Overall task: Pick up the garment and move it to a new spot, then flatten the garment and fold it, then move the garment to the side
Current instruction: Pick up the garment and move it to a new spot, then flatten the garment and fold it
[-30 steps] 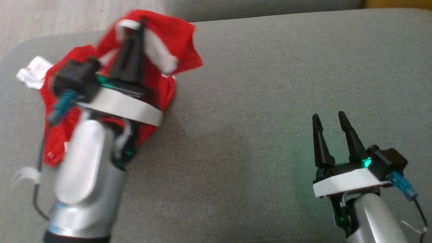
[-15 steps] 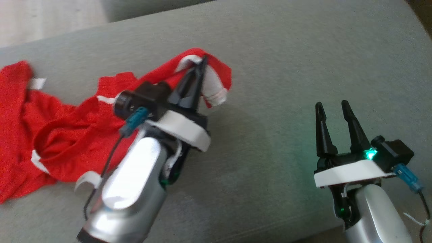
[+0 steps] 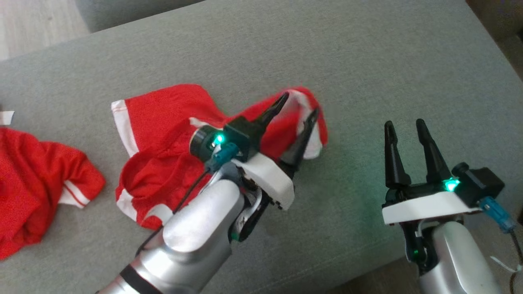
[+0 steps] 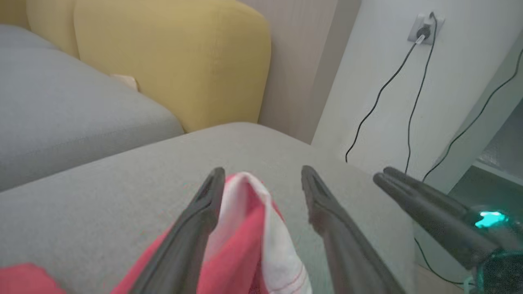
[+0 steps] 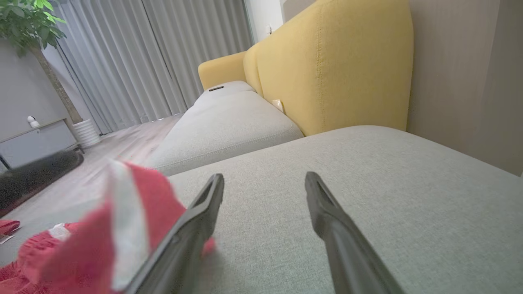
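Since half a second earlier the left gripper (image 3: 300, 103) had let go: its fingers (image 4: 192, 232), then pinched on the white-trimmed edge (image 4: 253, 212), stood well apart. The red garment (image 3: 163, 122) lay crumpled on the grey cushion (image 3: 367, 61), with that edge leaning against one finger. Pulling back could snag it and drag the cloth along. The right gripper (image 3: 404, 123) hung spread wide, holding nothing.

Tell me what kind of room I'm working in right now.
Most likely a home living room: a sofa with a yellow back and grey seat cushions, floor-length curtains, and a potted plant standing on a wood-look floor.
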Robot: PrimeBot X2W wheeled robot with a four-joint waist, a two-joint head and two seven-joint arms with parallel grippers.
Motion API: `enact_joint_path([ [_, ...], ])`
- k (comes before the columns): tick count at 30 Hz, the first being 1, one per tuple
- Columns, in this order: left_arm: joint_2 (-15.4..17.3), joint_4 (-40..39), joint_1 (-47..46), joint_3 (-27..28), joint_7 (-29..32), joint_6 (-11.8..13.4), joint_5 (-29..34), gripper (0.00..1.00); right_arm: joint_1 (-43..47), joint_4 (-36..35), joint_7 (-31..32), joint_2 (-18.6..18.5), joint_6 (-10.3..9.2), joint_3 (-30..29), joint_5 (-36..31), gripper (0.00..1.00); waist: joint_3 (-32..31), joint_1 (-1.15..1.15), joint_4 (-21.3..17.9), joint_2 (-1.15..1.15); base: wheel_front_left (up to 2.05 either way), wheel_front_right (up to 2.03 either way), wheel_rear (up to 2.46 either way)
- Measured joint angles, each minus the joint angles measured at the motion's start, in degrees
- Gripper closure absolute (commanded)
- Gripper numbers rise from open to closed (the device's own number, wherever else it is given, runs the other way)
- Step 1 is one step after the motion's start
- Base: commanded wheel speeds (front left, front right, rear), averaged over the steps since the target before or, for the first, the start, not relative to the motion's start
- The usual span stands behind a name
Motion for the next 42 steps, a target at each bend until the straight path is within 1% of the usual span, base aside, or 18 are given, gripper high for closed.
enact_joint_path([
  [4, 0.0, 2.0, -0.1, -1.9, -0.1, -0.1, -1.8, 0.0, 0.0, -0.3, 0.0, 0.0, 0.0, -1.0, -0.3, 0.0, -0.1, 0.0, 1.7, 0.0, 0.0, 0.0, 0.0],
  [6, 0.1, 2.5, -0.1, -1.6, -0.1, -0.1, -2.0, 0.0, 0.0, -0.5, 0.0, 0.0, 0.0, -1.4, -0.8, 0.0, -0.3, 0.0, 2.8, 0.0, 0.0, 0.0, 0.0],
  [8, 0.1, 2.9, -0.1, -0.6, -0.1, 0.5, -2.0, 0.0, 0.0, -0.5, -0.1, 0.0, 0.0, -1.8, -1.3, 0.0, -0.6, 0.0, 4.0, 0.0, 0.0, 0.0, 0.0],
  [10, 0.1, 2.0, 0.3, 2.2, -0.2, 1.2, -2.0, 0.0, 0.0, -0.5, -0.1, 0.0, 0.0, -2.2, -1.9, 0.0, -1.1, 0.0, 5.2, 0.0, 0.0, 0.0, 0.0],
  [13, 0.7, -2.4, 2.5, 7.8, -0.2, 1.9, -1.2, 0.0, 0.2, -0.5, -0.1, 0.0, 0.0, -2.9, -2.9, 0.0, -2.1, 0.0, 7.3, 0.0, 0.0, 0.0, 0.0],
  [17, 2.1, -7.1, 9.2, 14.4, -0.2, 2.3, 0.5, 0.0, 1.0, -0.5, -0.1, 0.0, 0.0, -3.7, -4.4, 0.0, -3.5, 0.0, 10.3, 0.0, 0.0, 0.0, 0.0],
  [22, 3.0, -11.2, 19.6, 21.0, -0.2, 0.9, 2.4, 0.0, 4.4, -0.2, -0.2, 0.0, 0.0, -5.0, -5.7, 0.0, -5.7, 0.0, 13.9, 0.0, 0.0, 0.0, 0.0],
  [28, 2.5, -12.7, 27.7, 25.3, -0.2, -1.8, 4.3, 0.0, 6.4, 0.2, -0.2, 0.0, 0.0, -5.4, -6.0, 0.0, -8.1, 0.0, 16.2, 0.0, 0.0, 0.0, 0.0],
  [35, 0.9, -13.3, 29.3, 28.3, -0.2, -3.7, 6.0, 0.0, 6.8, 0.4, -0.2, 0.0, 0.0, -4.7, -5.5, 0.0, -8.2, 0.0, 15.6, 0.0, 0.0, 0.0, 0.0],
  [42, 0.6, -13.0, 29.1, 29.2, -0.2, -5.8, 7.3, 0.0, 6.7, 0.4, -0.2, 0.0, 0.0, -4.4, -5.4, 0.0, -7.4, 0.0, 14.0, 0.0, 0.0, 0.0, 0.0],
])
